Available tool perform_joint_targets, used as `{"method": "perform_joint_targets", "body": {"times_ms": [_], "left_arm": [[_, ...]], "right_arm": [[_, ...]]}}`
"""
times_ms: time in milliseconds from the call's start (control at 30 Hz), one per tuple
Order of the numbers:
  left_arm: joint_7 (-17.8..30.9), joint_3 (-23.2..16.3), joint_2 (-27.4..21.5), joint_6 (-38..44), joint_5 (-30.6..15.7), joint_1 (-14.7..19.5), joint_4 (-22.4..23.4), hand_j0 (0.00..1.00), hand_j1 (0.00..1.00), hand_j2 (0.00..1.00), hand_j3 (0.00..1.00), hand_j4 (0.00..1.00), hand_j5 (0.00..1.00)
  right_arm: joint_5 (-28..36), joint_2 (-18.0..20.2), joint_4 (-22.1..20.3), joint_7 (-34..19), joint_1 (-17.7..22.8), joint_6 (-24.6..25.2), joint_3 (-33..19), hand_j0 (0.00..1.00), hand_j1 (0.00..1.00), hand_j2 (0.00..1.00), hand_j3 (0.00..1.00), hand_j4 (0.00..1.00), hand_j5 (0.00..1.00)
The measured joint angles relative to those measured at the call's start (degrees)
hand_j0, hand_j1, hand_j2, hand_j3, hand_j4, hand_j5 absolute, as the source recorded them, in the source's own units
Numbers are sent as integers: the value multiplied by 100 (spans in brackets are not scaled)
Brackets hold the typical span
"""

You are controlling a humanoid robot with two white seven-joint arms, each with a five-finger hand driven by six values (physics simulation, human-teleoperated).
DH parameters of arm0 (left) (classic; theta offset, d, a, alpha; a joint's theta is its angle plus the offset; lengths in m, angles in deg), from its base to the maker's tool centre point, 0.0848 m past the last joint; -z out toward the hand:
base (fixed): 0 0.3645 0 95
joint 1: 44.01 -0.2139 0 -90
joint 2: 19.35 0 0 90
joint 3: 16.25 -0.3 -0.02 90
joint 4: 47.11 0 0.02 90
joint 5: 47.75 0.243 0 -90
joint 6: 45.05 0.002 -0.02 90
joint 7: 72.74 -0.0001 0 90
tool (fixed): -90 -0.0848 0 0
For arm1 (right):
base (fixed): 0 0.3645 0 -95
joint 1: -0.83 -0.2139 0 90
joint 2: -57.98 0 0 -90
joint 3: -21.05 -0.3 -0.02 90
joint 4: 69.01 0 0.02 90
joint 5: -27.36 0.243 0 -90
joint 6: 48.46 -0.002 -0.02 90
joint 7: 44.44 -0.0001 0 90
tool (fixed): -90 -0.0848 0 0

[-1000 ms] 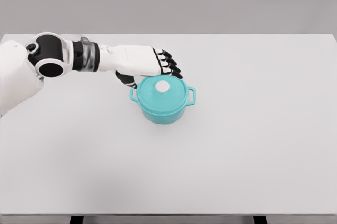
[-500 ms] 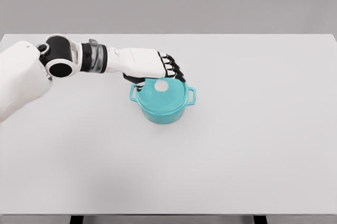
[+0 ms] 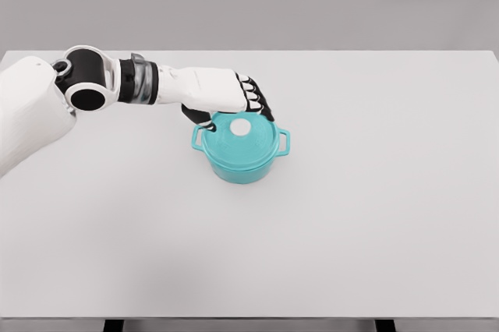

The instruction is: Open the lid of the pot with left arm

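Note:
A teal pot [image 3: 240, 162] with two side handles stands on the white table [image 3: 351, 223], a little left of the middle. Its teal lid [image 3: 251, 145] sits flat on it, and the white round knob [image 3: 241, 125] shows in full. My left hand [image 3: 232, 114] hovers over the lid's far left edge. Its black fingers [image 3: 256, 103] curve down just behind the knob, and the thumb [image 3: 199, 118] hangs by the pot's left handle [image 3: 197, 140]. The hand holds nothing. The left arm [image 3: 117, 84] reaches in from the left edge.
Apart from the pot and my arm, only the white tabletop shows, against a grey wall. Its front edge runs along the bottom of the view.
My left hand moved right until it was over the lid, then drew back slightly, so the knob shows in full again. The pot and lid have not moved.

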Motion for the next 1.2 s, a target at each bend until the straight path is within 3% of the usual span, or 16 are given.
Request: {"method": "perform_joint_targets", "body": {"times_ms": [167, 433, 733, 1033, 1200], "left_arm": [[4, -85, 2, 0, -8, 0, 1, 73, 73, 73, 73, 73, 73], [7, -174, 1, -1, -2, -26, 7, 73, 73, 73, 73, 73, 73], [6, -261, -5, 0, 6, -18, 10, 51, 51, 51, 51, 51, 51], [10, -263, -103, 1, 7, 97, 6, 45, 45, 45, 45, 45, 45], [15, -222, -451, 0, 7, 290, -42, 45, 45, 45, 45, 45, 45]], "right_arm": [[0, 0, 0, 0, 0, 0, 0, 100, 100, 100, 100, 100, 100], [0, 0, 0, 0, 0, 0, 0, 100, 100, 100, 100, 100, 100], [0, 0, 0, 0, 0, 0, 0, 100, 100, 100, 100, 100, 100], [0, 0, 0, 0, 0, 0, 0, 100, 100, 100, 100, 100, 100], [0, 0, 0, 0, 0, 0, 0, 100, 100, 100, 100, 100, 100]]}}
